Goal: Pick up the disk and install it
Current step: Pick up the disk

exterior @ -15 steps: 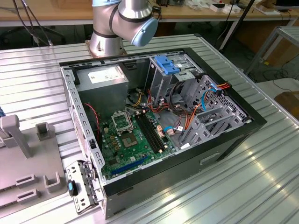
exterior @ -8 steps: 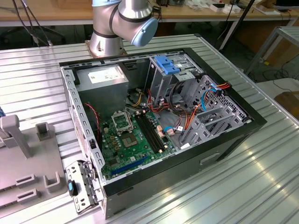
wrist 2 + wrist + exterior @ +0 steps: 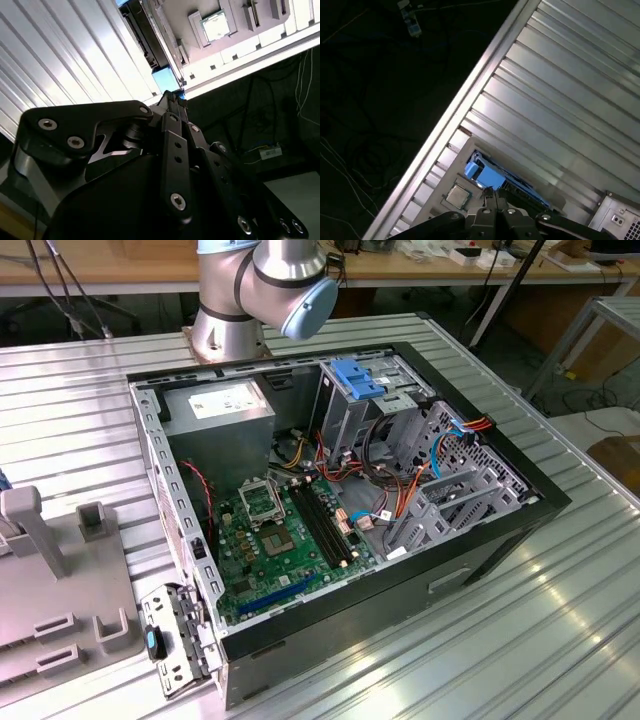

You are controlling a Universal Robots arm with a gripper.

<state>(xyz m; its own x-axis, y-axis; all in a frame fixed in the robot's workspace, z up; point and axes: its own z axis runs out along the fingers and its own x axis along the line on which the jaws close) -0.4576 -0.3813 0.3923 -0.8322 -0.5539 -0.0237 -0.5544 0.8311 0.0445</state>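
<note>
Ribbed metal table (image 3: 560, 100) spreads below; the claw (image 3: 494, 192), tips pinched together, hangs at the blue-framed disk (image 3: 487, 175); it grips nothing.

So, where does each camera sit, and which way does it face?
Exterior view: off the arm, high, looking obliquely down into the open black metal computer case on the ribbed silver table; the grey robot arm stands behind.
First wrist view: on the arm, facing down past the black gripper at the dark disk in its bright blue plastic carrier.
Second wrist view: on the arm, looking along the gripper toward the table.
Both wrist views share the disk and a square silver chip.
</note>
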